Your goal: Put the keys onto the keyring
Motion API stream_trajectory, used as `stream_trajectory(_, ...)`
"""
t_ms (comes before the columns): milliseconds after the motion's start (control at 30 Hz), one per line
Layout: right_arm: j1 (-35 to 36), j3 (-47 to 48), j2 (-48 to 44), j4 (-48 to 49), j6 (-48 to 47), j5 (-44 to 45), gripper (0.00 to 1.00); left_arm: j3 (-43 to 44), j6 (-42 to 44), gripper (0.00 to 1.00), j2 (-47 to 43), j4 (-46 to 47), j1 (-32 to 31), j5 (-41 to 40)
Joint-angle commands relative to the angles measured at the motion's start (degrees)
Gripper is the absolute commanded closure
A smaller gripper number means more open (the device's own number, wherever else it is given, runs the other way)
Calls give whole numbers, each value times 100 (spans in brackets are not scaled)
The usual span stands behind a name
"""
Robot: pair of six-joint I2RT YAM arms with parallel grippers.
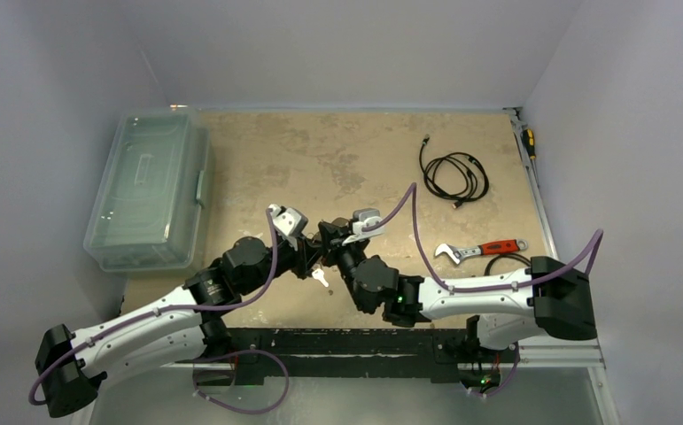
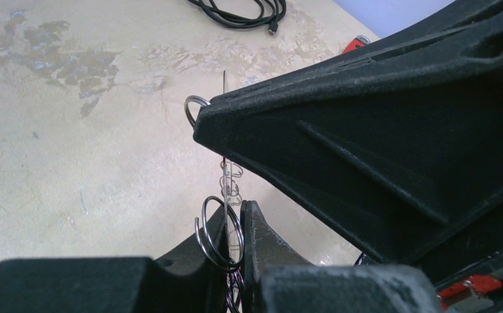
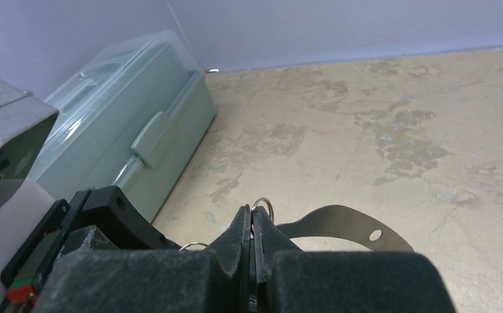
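Only the top view shows one silver key (image 1: 320, 278), at 6 o'clock of the meeting grippers; a second key cannot be made out. The keyring (image 3: 343, 223) is seen as a flat crescent at 3 o'clock of the right gripper (image 3: 252, 212) in the right wrist view, and edge-on in the left. The left gripper (image 2: 235, 208) is clenched on it. The right gripper is clamped on one small wire ring (image 3: 263, 205). Two overlapping wire loops (image 2: 203, 238) are counted at the left fingers.

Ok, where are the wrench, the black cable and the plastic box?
wrench (image 1: 502, 247), top view, on its red handle.
black cable (image 1: 482, 181), top view, on the coil's right bend.
plastic box (image 1: 147, 190), top view, on its lid.
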Motion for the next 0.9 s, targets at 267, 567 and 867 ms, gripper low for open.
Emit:
stream_trajectory(267,13,-755,-775,1008,-1031,-1446,100,978,6,100,-342,-763,-72,106)
stream_trajectory(567,13,-960,-1215,884,-989,-1934,100,935,-135,100,-434,-727,-73,79)
stream_trajectory(867,13,-1079,-1553,702,-985,-2250,100,926,-95,100,-495,-694,-72,41)
